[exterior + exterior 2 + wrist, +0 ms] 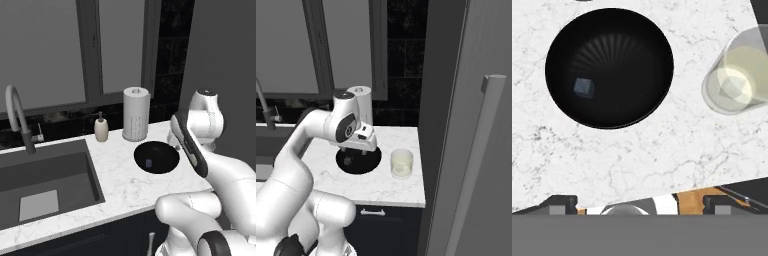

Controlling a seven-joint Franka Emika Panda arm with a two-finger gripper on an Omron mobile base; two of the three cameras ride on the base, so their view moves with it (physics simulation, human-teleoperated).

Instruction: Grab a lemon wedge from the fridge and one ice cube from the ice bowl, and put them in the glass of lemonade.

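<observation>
Ice cube: I am seeing the ice cube [583, 87] lying alone inside the ice bowl [647, 40], off to one side of the bowl's floor.
Ice bowl: it is sitting on the marble tabletop [637, 150], with the glass of lemonade [732, 80] standing just beside it and apart from it.
End effector: my end effector [353, 149] is hanging above the bowl with its jaws spread wide, gripping nothing.
Step in hand: I am judging this to be the ice-cube pick, with me lining up over the bowl.
Next move: I am expecting to centre the jaws over the cube, lower into the bowl and close gently; the cube is tiny and probably slippery.
Fridge: the fridge [476, 150] is standing closed at the tabletop's end.
Lemon wedge: I am not seeing it; presumably it is waiting inside the fridge.
Surroundings: a paper-towel roll [136, 114], a soap bottle [101, 128] and a sink [45, 182] are farther along.
</observation>
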